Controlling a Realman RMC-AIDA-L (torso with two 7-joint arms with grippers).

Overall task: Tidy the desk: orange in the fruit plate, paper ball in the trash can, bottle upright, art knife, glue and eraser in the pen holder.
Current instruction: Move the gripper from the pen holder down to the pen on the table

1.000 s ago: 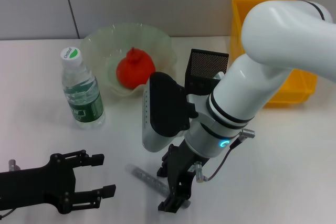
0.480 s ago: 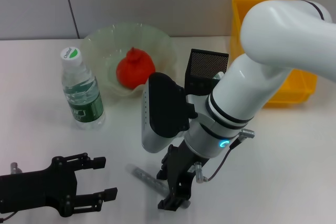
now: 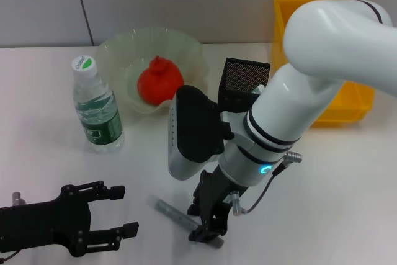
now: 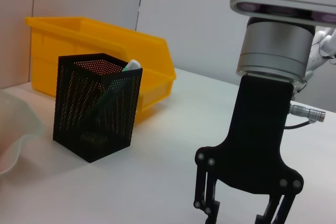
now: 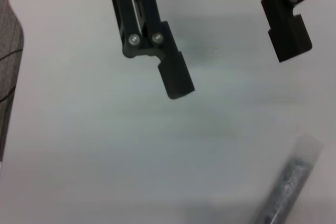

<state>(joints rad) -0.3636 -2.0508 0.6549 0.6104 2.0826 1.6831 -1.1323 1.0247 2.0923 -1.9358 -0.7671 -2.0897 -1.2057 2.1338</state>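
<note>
Right gripper low, fingers spread; left gripper idle, fingers apart.

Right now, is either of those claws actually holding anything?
No. The right gripper is open just above the art knife on the table; the left gripper is open and empty.

Since a second ago: right gripper stayed in place and closed its jaws partway, fingertips still down at the knife, jaws apart around its right end. Knife's visible left end shifted slightly, now lying a little nearer the front edge, still flat and slanted. Left gripper stayed put, fingers spread as before.
</note>
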